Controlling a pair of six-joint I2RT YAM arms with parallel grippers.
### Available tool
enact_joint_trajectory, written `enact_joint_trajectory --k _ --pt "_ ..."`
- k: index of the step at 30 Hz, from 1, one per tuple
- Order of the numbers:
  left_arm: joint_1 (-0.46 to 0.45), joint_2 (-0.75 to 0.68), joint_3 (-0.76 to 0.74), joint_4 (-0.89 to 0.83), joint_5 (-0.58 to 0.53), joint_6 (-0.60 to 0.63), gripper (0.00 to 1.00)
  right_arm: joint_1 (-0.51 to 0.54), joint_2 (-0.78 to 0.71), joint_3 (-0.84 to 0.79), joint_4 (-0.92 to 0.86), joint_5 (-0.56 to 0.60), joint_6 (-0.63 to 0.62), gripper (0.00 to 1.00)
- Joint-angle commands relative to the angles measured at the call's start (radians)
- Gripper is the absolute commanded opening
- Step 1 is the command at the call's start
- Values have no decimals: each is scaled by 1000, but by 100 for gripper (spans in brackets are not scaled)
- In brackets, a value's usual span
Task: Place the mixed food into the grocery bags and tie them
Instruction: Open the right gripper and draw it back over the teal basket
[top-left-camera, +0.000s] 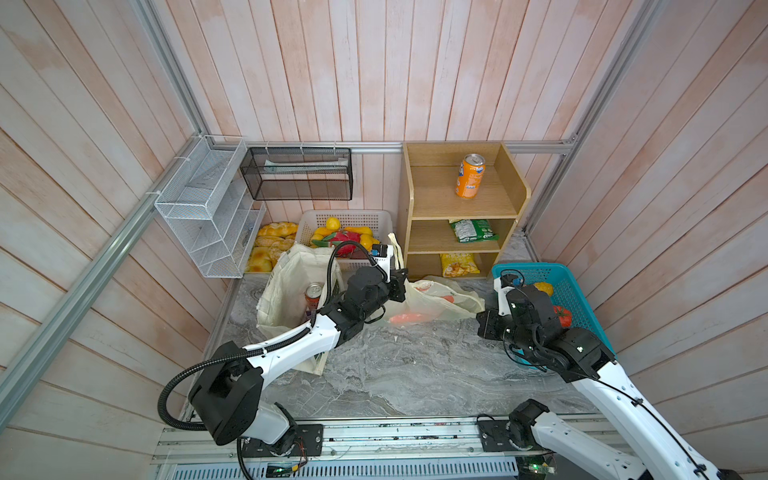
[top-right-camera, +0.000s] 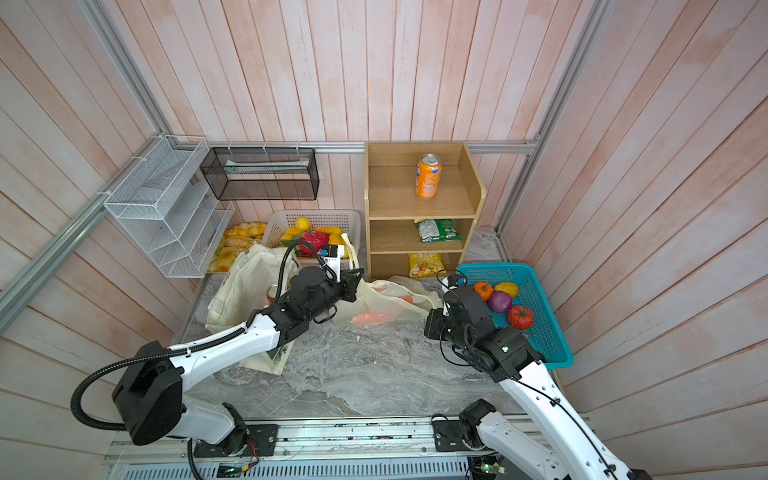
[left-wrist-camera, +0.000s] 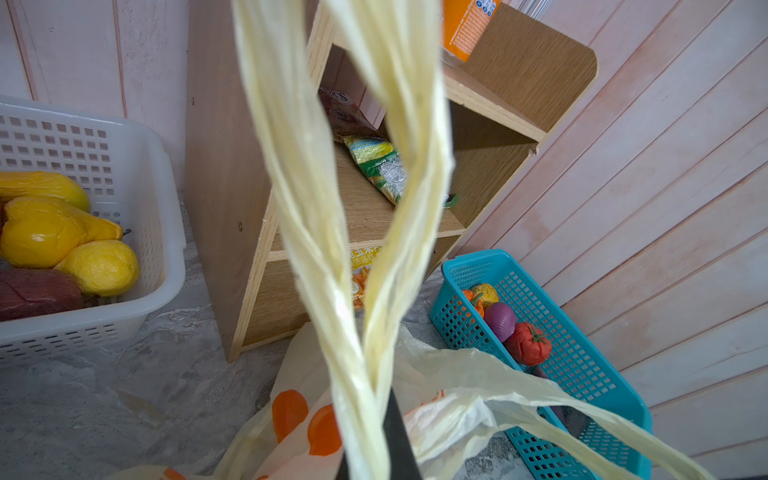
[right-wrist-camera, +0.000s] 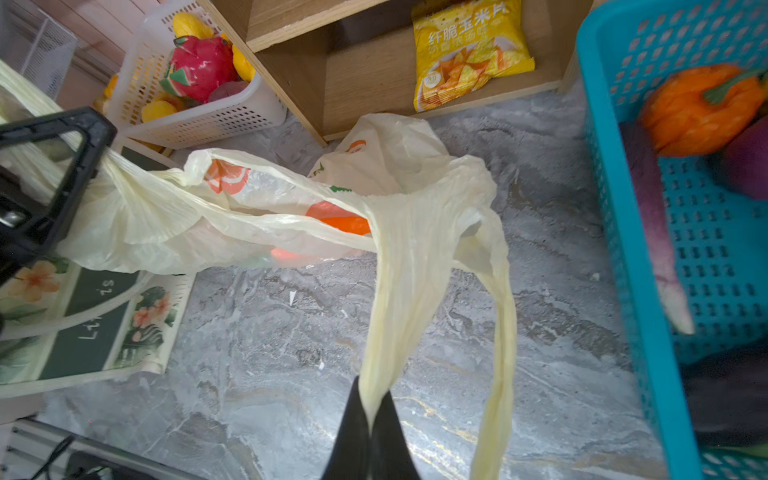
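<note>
In both top views you will find the plastic bag (top-left-camera: 440, 301) lying on the table (top-left-camera: 415, 374) between the arms, with a carrot (top-left-camera: 409, 318) showing through it. The tote (top-left-camera: 286, 266) stands just beside it on the left, a red can (top-left-camera: 313, 293) upright inside. Your left pincer (top-left-camera: 400, 282) sits at the bag's left end, and your right pincer (top-left-camera: 480, 322) at its right end. Left wrist view: the left pincer is clamped on one handle (left-wrist-camera: 316, 249), which is twisted into strands. Right wrist view: the right pincer (right-wrist-camera: 370, 419) is closed on a second handle (right-wrist-camera: 399, 291), which is stretched above the table.
</note>
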Motion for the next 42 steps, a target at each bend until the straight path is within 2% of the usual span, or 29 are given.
enact_joint_trajectory --k 1,6,11,13,17,21,27,29,33,34,36,42 --pt "7 -47 1 -15 4 15 0 5 51 158 0 79 -66 0" --pt "3 -45 98 -149 -65 -33 1 5 177 437 -39 74 -158 0" --pt "-2 -60 118 -174 -54 -33 4 6 208 519 -2 15 -155 0" --pt "-2 -64 115 -158 0 9 0 6 206 513 17 8 -147 0" --pt "10 -23 128 -137 162 83 0 -2 214 420 47 33 -167 0" --pt "21 66 158 -155 297 116 0 -65 230 316 101 -33 -180 0" --pt "44 137 165 -155 342 111 0 -159 245 247 184 -155 -186 1" --pt "63 145 165 -154 343 102 0 -193 255 239 201 -201 -188 12" --pt "110 150 162 -155 346 76 0 -219 256 241 209 -231 -195 50" --pt "118 152 161 -158 345 72 0 -221 252 240 209 -230 -195 55" --pt "138 157 162 -161 352 64 0 -222 240 241 203 -224 -196 64" --pt "165 185 161 -158 367 53 0 -223 177 235 182 -176 -200 72"
